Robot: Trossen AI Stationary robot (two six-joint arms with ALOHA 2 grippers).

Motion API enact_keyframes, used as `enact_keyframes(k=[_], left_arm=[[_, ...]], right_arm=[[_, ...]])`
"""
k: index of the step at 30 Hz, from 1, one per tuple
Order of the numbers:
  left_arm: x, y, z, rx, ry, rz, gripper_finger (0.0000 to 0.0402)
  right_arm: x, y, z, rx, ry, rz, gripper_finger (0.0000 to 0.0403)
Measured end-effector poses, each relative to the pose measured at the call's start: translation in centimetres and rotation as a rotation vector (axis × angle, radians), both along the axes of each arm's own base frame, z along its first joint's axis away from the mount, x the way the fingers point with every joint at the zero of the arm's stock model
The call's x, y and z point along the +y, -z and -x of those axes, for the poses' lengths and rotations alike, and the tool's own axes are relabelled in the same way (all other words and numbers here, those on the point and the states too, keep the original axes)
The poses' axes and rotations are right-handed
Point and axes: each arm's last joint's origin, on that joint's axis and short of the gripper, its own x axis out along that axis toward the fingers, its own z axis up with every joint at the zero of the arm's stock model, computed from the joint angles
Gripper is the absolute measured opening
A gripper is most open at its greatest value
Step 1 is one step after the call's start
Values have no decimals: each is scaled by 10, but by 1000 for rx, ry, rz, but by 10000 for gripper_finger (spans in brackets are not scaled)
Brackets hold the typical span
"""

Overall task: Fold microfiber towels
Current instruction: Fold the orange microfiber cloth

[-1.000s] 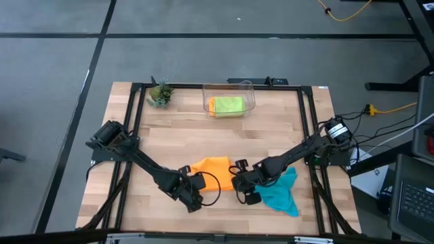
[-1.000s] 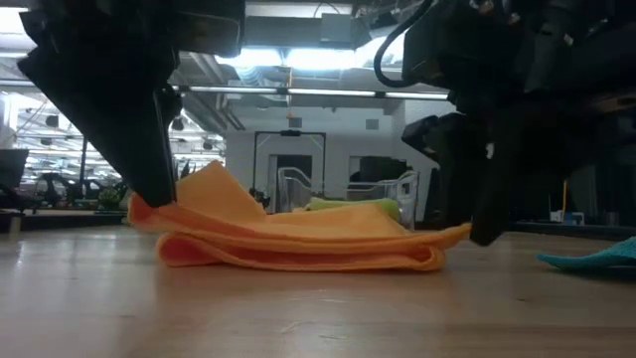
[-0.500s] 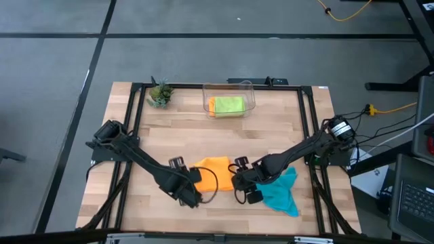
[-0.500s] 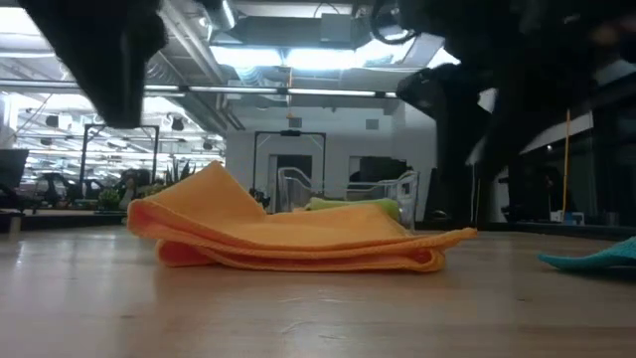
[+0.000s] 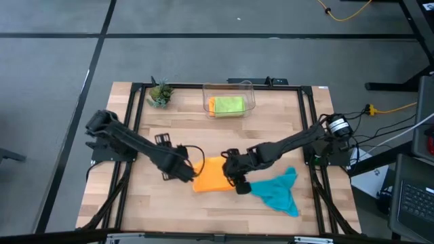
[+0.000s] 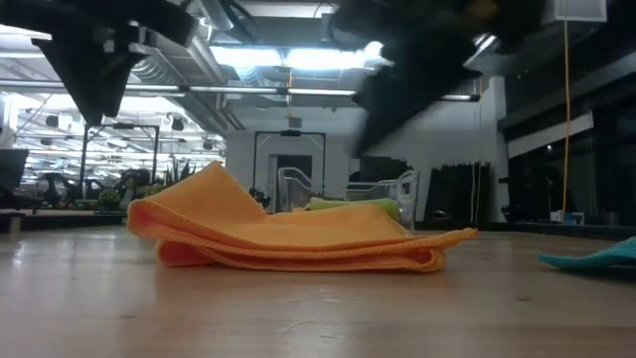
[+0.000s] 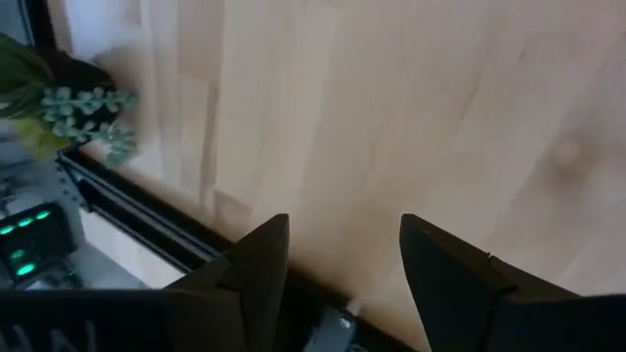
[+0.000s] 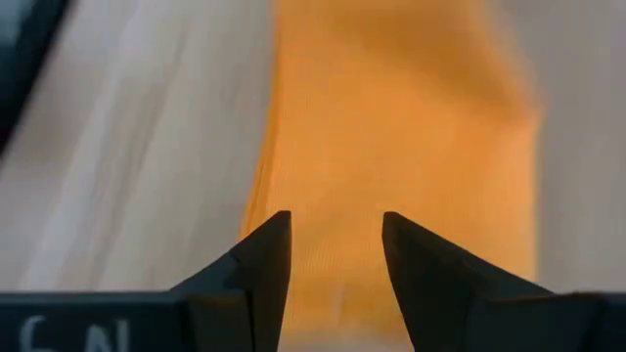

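An orange towel (image 5: 213, 176) lies folded over on the table's near middle, its layers stacked in the low view (image 6: 298, 241). My left gripper (image 5: 183, 171) is open above the table just left of it, and its wrist view (image 7: 342, 220) shows bare wood, the potted plant and the table frame. My right gripper (image 5: 234, 175) is open above the towel's right end (image 8: 391, 117). A teal towel (image 5: 277, 191) lies crumpled to the right. A lime green towel (image 5: 228, 104) lies in the clear bin, with an orange edge (image 5: 211, 107) beside it.
The clear plastic bin (image 5: 229, 87) stands at the far middle. A small potted plant (image 5: 160, 93) stands at the far left and also shows in the left wrist view (image 7: 73, 108). Bare wood lies near the front edge and at the far right.
Both grippers have risen from the orange towel's ends and gone toward the table's far edge, my left one also toward the left. The orange towel stays folded on the table where it was.
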Motion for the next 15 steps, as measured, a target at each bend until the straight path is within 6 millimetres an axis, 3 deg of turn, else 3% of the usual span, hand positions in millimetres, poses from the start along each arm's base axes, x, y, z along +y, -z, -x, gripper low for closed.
enact_keyframes(k=[2, 6, 11, 15], left_arm=[[5, -1, 13, -76, -22, 8, 190], [11, 12, 33, -337, -82, 101, 189], [6, 43, 39, -675, -69, 274, 187], [7, 75, 39, -793, -74, 245, 185]], right_arm=[[2, 1, -12, -105, 46, -6, 165], [7, 23, -29, -190, 78, 17, 165], [11, 35, -38, -237, 86, 1, 165], [15, 54, -47, -267, 100, -23, 165]])
